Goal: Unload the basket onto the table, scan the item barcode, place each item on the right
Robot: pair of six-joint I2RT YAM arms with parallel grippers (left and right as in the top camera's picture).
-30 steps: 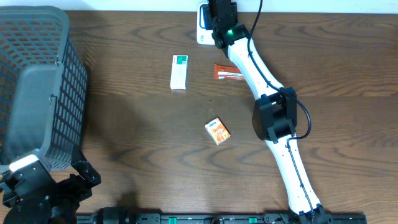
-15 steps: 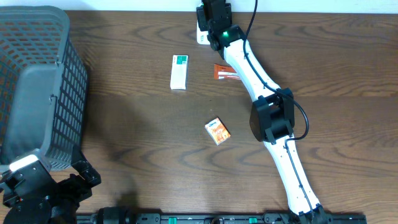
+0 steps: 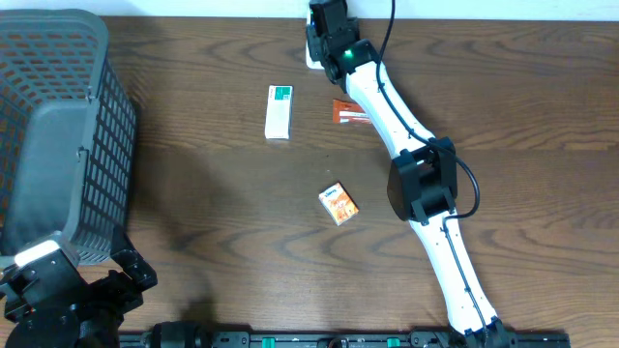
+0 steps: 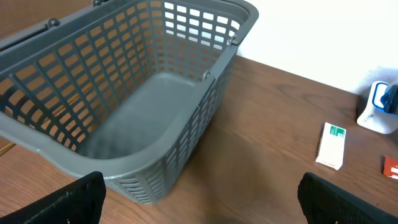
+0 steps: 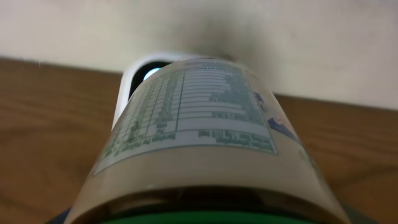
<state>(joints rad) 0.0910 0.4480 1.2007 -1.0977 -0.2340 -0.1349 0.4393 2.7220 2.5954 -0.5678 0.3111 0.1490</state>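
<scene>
The right claw point(image 3: 327, 19) has shifted a little to the left and down since the earlier overhead frame, and the arm behind it has swung with it. It now hangs over the white scanner point(image 3: 313, 58) that stands at the far edge.

The right wrist view is almost filled by a bottle point(image 5: 199, 137) with a pale printed label of fine green text. It lies lengthwise away from the camera, its green cap end at the bottom edge of the frame, nearest the lens. The claw grips this bottle, though its fingers are largely out of the picture. The bottle's far end points at the scanner's rounded white head, which shows just behind its upper left shoulder. Whether the two touch cannot be told. From overhead the bottle is hidden under the claw.

The left claw point(image 4: 202, 205) stands wide and holds nothing, its two dark fingers at the lower corners of its own view. It is at the near left corner of the table, beside the grey basket point(image 4: 205, 118).

On the table lie a white and green box point(image 3: 279, 112), an orange sachet point(image 3: 348, 113) partly under the right arm, and a small orange box point(image 3: 338, 204) nearer the front, all well apart from both claws.
</scene>
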